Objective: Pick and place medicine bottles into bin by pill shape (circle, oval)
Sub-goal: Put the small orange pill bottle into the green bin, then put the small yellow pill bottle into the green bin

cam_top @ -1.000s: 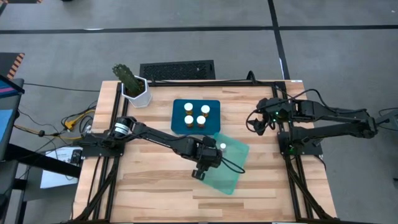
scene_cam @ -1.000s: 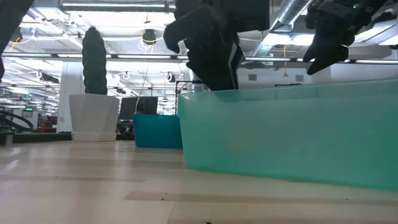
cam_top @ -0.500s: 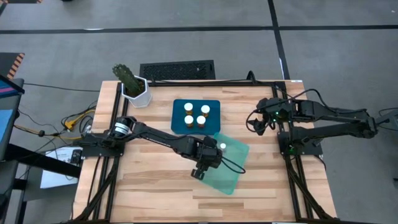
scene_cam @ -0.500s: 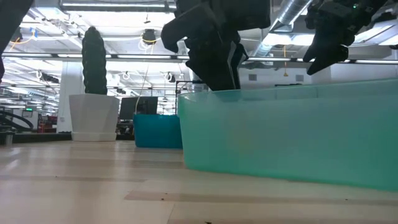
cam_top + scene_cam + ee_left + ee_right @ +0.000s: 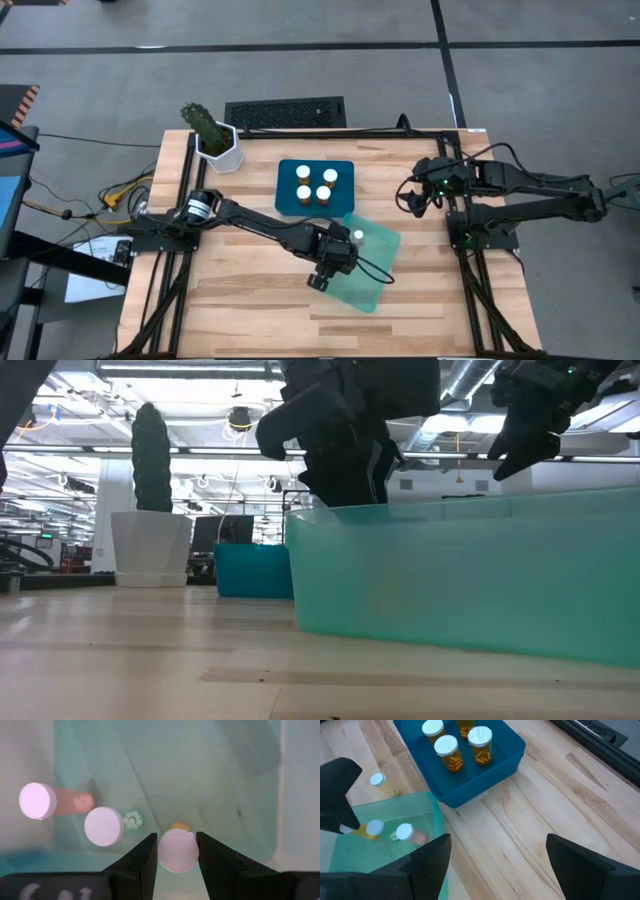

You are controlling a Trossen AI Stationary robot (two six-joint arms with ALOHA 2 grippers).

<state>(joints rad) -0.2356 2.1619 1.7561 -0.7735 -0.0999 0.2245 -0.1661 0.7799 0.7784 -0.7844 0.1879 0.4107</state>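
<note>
My left gripper reaches down into the clear teal bin, shut on a medicine bottle with a white cap and amber body. Two more white-capped bottles stand on the bin's floor, one with pink contents and one with pale green contents. Four amber bottles stand in the blue bin. Another bottle shows on the wood beyond the teal bin. My right gripper is open and empty, raised near the table's right edge. My left gripper pinches the bottle's round white cap between its two fingers, one on each side. The fingers come from above, pointing down into the bin. The bottle is upright below them; whether its base rests on the bin's floor I cannot tell.
A white hexagonal pot with a cactus stands at the far left corner. The blue bin touches the teal bin's far corner. Bare wood lies along the near edge and between the bins and my right arm.
My left gripper has shifted a little toward the table's near edge at the teal bin's rim and tipped slightly. My right arm has kept still.
</note>
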